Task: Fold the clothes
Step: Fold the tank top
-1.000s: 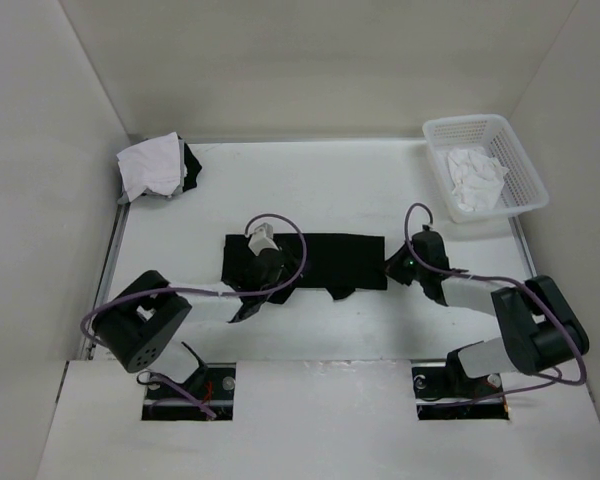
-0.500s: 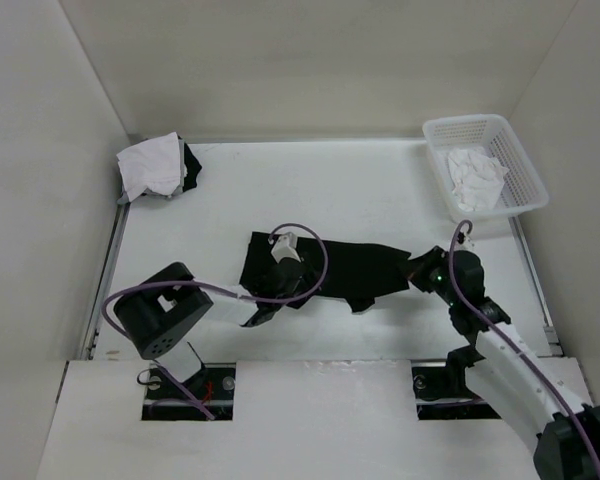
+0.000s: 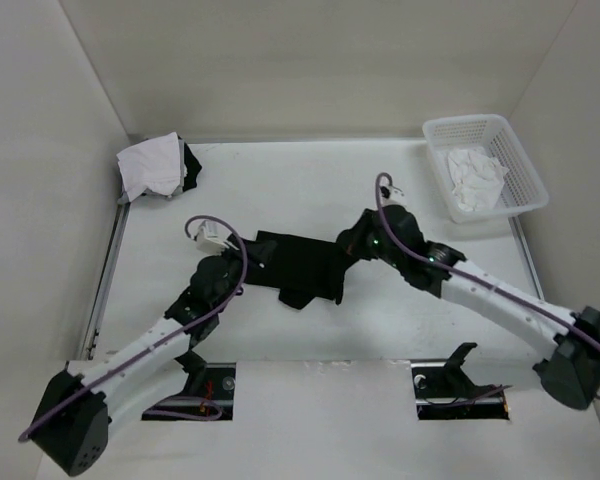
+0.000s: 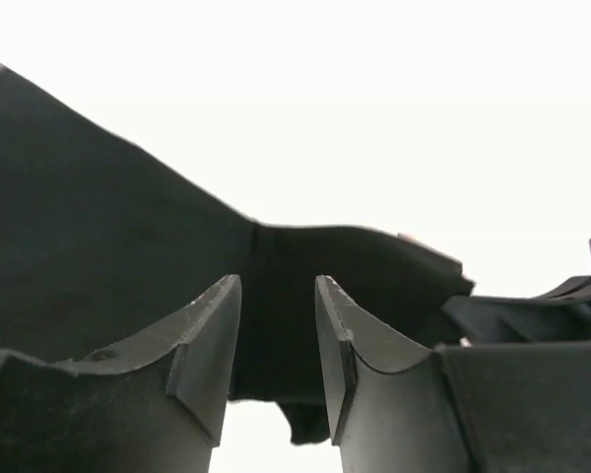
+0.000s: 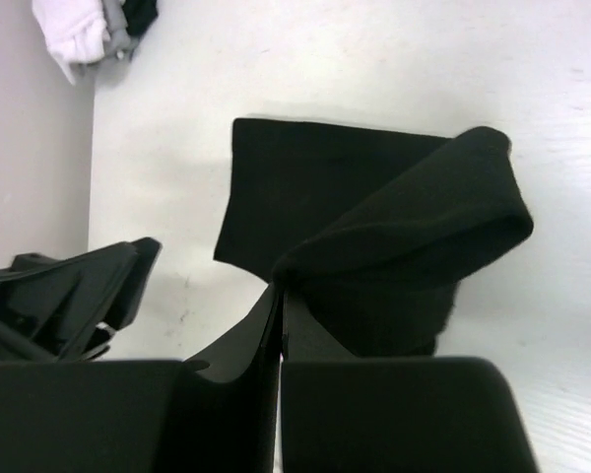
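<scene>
A black garment (image 3: 298, 264) lies in the middle of the table, its right end lifted and curled over to the left. My right gripper (image 3: 349, 244) is shut on that raised fold; in the right wrist view its jaws (image 5: 280, 296) pinch the edge of the rolled black cloth (image 5: 414, 227). My left gripper (image 3: 250, 263) sits high above the garment's left edge and is open. In the left wrist view its jaws (image 4: 276, 325) stand apart, with the black garment (image 4: 98, 217) just beyond the tips and nothing clamped between them.
A pile of white and black clothes (image 3: 157, 166) lies at the back left corner. A white lattice basket (image 3: 520, 165) at the back right holds a crumpled white garment (image 3: 475, 180). White walls close in the table on three sides.
My right arm has swung left, carrying the garment's right end over the middle, so the cloth now looks shorter. The left arm has stretched out and its gripper has shifted slightly left.
</scene>
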`<state>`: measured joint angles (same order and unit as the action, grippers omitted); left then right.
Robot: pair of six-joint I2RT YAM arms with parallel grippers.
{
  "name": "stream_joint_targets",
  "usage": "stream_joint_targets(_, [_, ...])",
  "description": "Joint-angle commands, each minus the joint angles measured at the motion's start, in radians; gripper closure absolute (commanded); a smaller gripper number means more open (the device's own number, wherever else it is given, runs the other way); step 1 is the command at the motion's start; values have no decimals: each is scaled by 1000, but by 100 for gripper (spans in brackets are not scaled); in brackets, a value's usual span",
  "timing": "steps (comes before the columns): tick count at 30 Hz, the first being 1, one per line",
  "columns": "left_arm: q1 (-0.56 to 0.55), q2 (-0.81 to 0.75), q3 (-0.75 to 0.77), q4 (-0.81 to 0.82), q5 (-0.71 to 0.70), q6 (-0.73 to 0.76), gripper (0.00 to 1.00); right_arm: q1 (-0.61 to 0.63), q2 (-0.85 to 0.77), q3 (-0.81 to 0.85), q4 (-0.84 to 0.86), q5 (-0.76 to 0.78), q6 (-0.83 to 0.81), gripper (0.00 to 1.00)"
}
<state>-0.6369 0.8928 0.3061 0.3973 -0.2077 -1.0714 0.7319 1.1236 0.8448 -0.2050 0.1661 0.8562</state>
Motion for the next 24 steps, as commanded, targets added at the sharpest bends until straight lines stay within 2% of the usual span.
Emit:
stream_joint_targets(1, [85, -144, -38, -173, 7, 1, 65, 62, 148, 152, -8, 72, -32, 100])
stream_joint_targets(10, [315, -446, -71, -445, 63, -1, 64, 183, 658, 592, -70, 35, -75, 100])
stream_joint_targets(14, [401, -489, -74, -488, 122, 14, 64, 224, 853, 792, -123, 7, -92, 100])
stream_joint_targets(17, [453, -499, -84, -494, 169, 18, 64, 241, 947, 870, -126, -3, -86, 96])
stream_joint_targets(20, [467, -494, -85, -494, 177, 22, 64, 254, 993, 919, -123, -43, -89, 85])
stream_joint_targets(22, [467, -489, -82, -494, 172, 24, 64, 263, 984, 925, -119, -46, -100, 68])
stream_joint_targets(24, [466, -486, -73, -494, 168, 24, 64, 266, 934, 893, -99, -42, -123, 57])
